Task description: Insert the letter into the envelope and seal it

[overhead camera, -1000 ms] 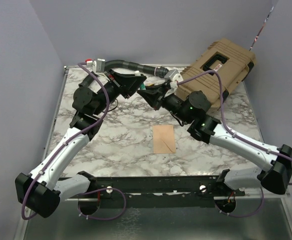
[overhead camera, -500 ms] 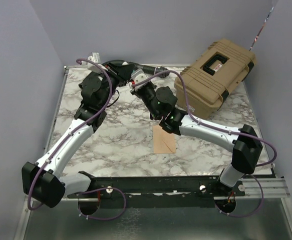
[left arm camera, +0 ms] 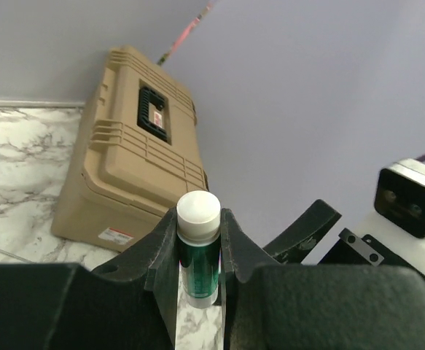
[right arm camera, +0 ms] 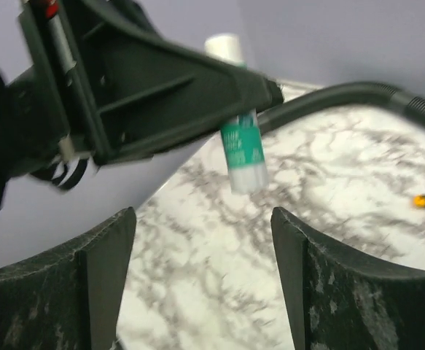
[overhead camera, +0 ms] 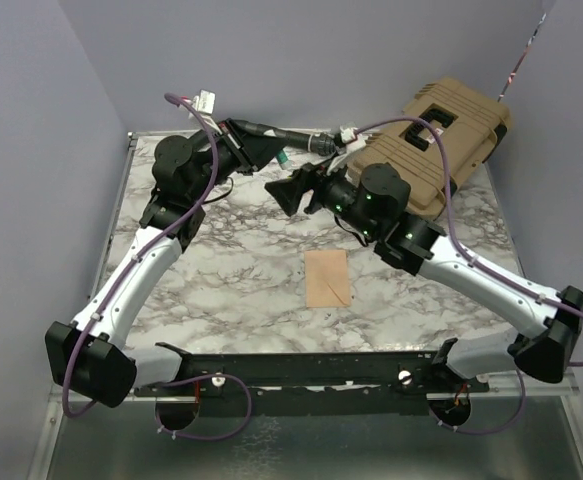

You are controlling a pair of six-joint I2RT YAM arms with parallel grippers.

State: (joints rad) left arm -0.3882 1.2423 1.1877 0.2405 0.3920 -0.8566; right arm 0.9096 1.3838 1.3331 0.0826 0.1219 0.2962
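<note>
Before you: a peach-tan envelope (overhead camera: 327, 278) on a white, grey-veined marble table (overhead camera: 231, 280), a tan case (overhead camera: 471, 135), a green, white-capped glue stick (left arm camera: 198, 251).

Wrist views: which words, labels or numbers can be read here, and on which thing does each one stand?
Glue stick in the left gripper: white print on its green label, too blurred to read.
Tan case, front sticker: red and white, too small to read.
Tan case, lid label: too small to read.
No text is legible.

Tan case (overhead camera: 471, 128), glue stick (left arm camera: 198, 251), marble table (overhead camera: 241, 275)
</note>
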